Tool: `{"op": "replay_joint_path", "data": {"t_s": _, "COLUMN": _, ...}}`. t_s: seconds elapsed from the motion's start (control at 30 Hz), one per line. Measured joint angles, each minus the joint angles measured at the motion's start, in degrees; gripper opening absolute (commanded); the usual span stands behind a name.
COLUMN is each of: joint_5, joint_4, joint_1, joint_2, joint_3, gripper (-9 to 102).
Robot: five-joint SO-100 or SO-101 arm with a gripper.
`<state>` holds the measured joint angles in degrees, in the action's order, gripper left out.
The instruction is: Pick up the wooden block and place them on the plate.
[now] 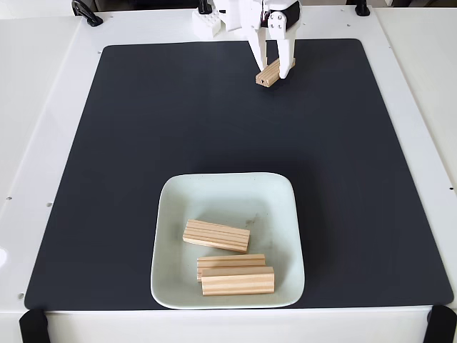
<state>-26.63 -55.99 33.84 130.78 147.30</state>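
Observation:
A pale mint-white square plate lies on the dark mat near the front edge in the fixed view. Three wooden blocks rest in it: one angled block and two stacked side by side below it. At the far side of the mat another wooden block sits between the white fingers of my gripper, which reaches down from the top of the view. The fingers stand on either side of the block and look closed on it. Whether the block touches the mat is unclear.
The dark mat covers most of a white table. Black clamps sit at the table's far corners and black straps at the near corners. The arm's white base is at the top middle.

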Motion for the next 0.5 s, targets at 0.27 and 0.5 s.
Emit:
{"op": "replay_joint_path", "data": {"t_s": 0.27, "joint_5": 7.73, "joint_4": -1.14, "joint_1": 3.16, "joint_2": -2.11, "joint_3": -16.35, "gripper": 0}}
{"op": "replay_joint_path", "data": {"t_s": 0.5, "joint_5": 20.04, "joint_4": -15.12, "joint_1": 5.1, "joint_2": -11.69, "joint_3": -42.1, "gripper": 0}}
